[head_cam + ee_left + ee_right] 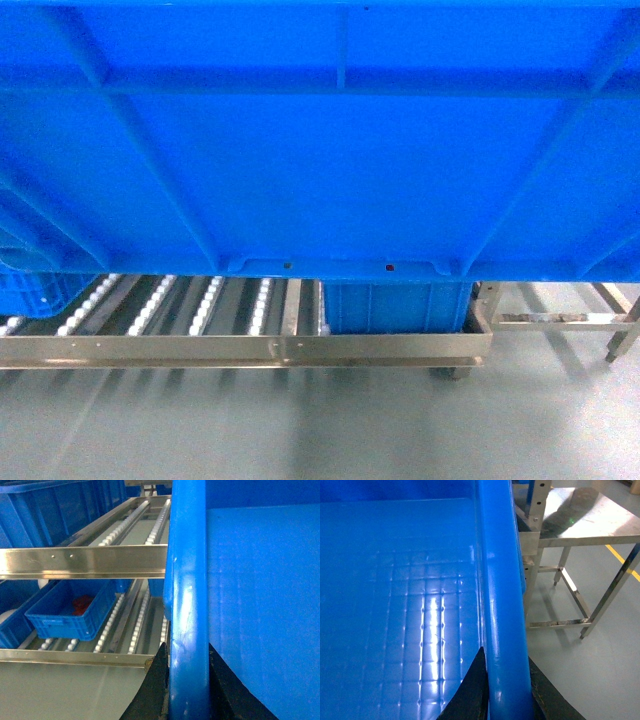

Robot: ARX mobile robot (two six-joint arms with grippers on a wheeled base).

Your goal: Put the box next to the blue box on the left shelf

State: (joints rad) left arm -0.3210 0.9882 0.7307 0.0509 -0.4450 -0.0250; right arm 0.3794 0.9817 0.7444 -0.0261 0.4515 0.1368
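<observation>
I hold the big blue box [320, 150] up in the air by its rim, my left gripper [187, 690] and right gripper [507, 695] clamped on it, in front of the roller shelf [250, 350], not set down yet.

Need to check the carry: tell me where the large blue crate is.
The large blue crate fills the head view, held up before the roller shelf, its side rims clamped by both grippers.

No text, label, brand, number or sign could be read on anything in the three views.
</observation>
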